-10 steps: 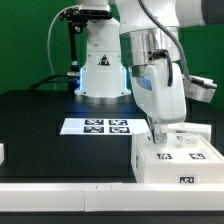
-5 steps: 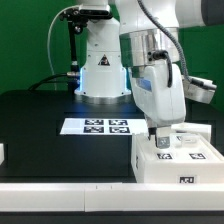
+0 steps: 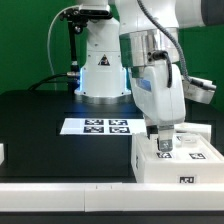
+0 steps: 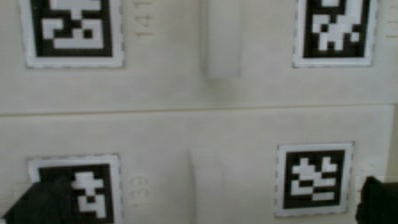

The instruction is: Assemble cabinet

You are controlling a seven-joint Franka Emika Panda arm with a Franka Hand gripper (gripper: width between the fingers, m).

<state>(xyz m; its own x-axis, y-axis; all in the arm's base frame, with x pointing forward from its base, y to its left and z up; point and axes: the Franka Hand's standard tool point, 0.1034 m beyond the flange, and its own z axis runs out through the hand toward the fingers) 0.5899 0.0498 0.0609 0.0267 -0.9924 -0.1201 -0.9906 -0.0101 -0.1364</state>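
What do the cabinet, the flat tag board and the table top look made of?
The cabinet looks like matte white plastic: smooth faces, clean seams between panels. The marker board is a thin white printed sheet, paper or plastic, hard to tell. The table is black with a slight sheen; its material is unclear.

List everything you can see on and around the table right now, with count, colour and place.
table: one, black top, white front edge, under everything.
marker board: one, white with four black tags, mid-table.
cabinet: one, white with black-and-white tags, table's front, the exterior view's right.
small piece: one, white, cut off at the exterior view's left edge.
robot base: one, white, behind the marker board.
arm: one, white, reaching down over the cabinet.
gripper: one, dark fingers, open, at the cabinet's top.
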